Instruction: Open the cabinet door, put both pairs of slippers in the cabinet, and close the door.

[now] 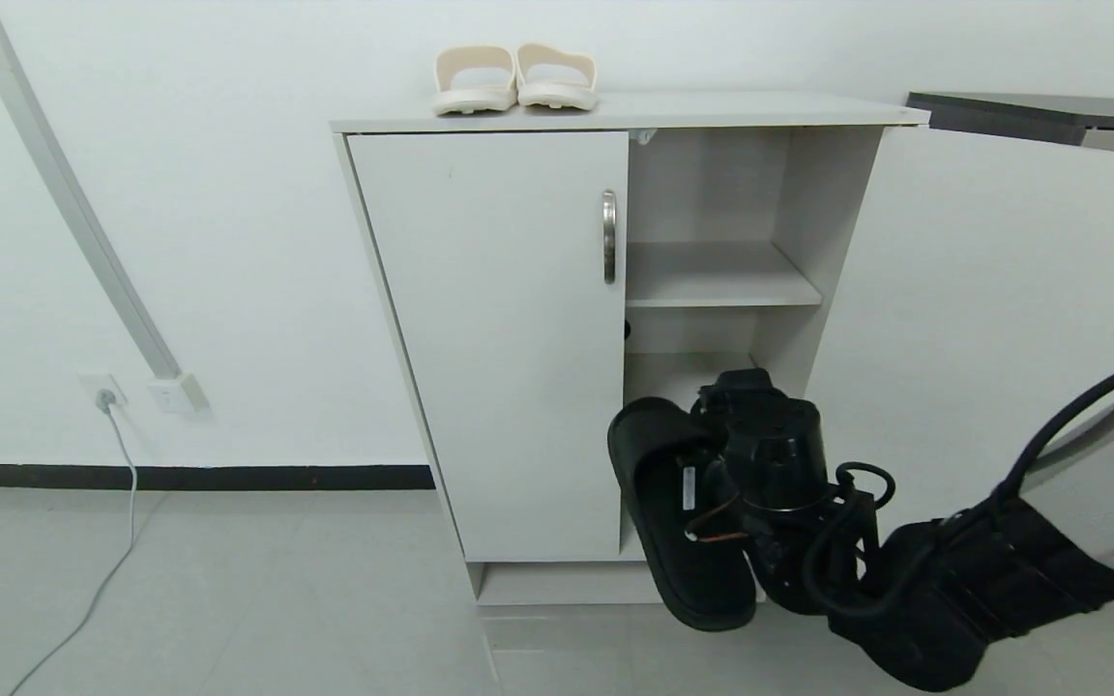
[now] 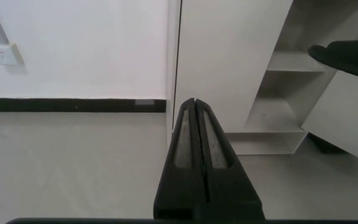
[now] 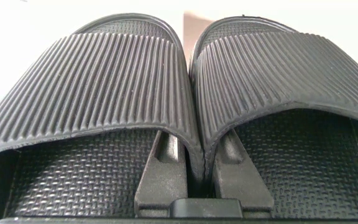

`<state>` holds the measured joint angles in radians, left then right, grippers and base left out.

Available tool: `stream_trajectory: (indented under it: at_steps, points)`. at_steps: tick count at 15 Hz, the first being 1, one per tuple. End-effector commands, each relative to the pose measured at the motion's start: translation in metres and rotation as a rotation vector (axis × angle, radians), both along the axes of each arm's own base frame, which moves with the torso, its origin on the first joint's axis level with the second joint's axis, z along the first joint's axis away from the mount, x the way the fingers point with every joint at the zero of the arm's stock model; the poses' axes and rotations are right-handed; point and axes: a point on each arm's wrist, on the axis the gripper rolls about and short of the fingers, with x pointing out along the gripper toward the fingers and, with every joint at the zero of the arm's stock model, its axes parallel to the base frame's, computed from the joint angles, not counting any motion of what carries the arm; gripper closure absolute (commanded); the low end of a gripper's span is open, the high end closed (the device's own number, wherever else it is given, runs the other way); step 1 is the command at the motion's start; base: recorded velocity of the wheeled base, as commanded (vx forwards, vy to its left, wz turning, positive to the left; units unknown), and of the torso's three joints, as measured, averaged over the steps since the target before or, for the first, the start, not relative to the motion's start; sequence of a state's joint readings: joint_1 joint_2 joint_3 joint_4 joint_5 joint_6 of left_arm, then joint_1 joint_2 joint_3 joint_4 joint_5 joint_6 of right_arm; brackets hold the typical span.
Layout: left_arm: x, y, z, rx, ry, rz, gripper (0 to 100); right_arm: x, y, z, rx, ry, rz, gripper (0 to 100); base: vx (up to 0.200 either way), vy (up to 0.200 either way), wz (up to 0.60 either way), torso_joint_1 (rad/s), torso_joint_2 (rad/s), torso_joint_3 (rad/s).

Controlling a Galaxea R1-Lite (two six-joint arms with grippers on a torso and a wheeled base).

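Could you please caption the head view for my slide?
Right gripper holds black slippers at open cabinet; beige slippers sit on top.

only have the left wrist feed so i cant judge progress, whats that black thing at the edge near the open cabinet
Observer: One of the black slippers, held by the right gripper in front of the open right half of the cabinet.
Operator: is it holding both of the pair
Observer: Yes, the right wrist view shows two side by side, their adjoining edges pinched between the fingers.
Operator: and the other pair
Observer: The beige slippers sit on the cabinet's top, not yet inside.
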<state>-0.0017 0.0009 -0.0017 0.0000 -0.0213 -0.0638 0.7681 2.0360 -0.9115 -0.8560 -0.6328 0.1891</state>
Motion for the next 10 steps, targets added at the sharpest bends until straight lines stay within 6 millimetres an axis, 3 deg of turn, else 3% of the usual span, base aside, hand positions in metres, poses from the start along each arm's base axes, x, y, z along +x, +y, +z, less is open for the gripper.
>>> stream_trajectory:
  at_steps: [1, 5, 10]
  points:
    - [0.000, 0.000, 0.000, -0.001, 0.001, 0.000, 100, 0.026, 0.020, -0.016, 0.005, -0.028, -0.117, 100, 0.000, 0.000, 0.00, 0.000, 0.00, 0.000]
    - [0.000, 0.000, 0.000, 0.001, 0.001, 0.000, 100, 0.033, 0.020, -0.020, 0.002, -0.035, -0.170, 100, 0.000, 0.000, 0.00, 0.000, 0.00, 0.000]
    - [0.000, 0.000, 0.000, -0.001, 0.001, 0.000, 100, 0.037, 0.017, -0.033, -0.023, -0.014, -0.182, 100, 0.000, -0.200, 0.00, 0.001, 0.00, 0.003]
